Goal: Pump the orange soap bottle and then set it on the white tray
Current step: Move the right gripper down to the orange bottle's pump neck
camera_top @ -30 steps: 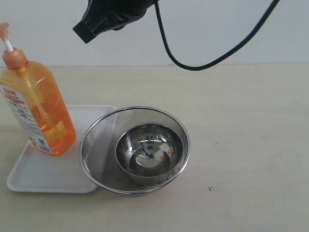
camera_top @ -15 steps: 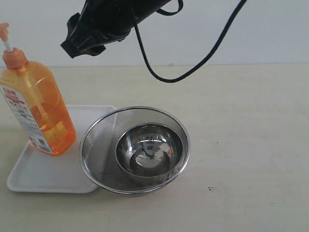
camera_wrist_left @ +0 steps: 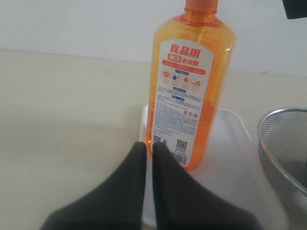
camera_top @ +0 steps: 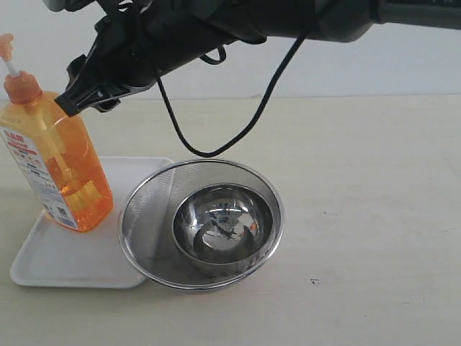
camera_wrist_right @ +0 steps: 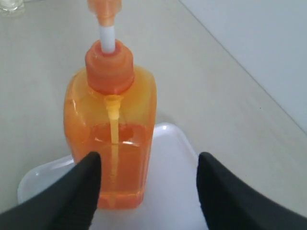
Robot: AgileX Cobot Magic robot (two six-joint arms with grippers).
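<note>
Lower left of the exterior view: white tray (camera_top: 57, 267), a mesh strainer (camera_top: 144, 216) crowding its right edge with a steel bowl (camera_top: 223, 227) nested inside. The orange soap bottle (camera_top: 68, 166) stands upright on the tray, pump head (camera_top: 7, 45) raised. Left gripper (camera_wrist_left: 147, 146) is pinched together on nothing, aimed at the label; farther up, right gripper (camera_wrist_right: 148, 160) is spread wide and empty by the bottle's shoulder. Judged light (liquid low), smooth-walled, slightly squashy and tippy: clamp the flat faces mid-body, press the pump straight down.

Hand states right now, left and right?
Left hand: shut, holding nothing, tips near the bottle.
Right hand: open, holding nothing.
</note>
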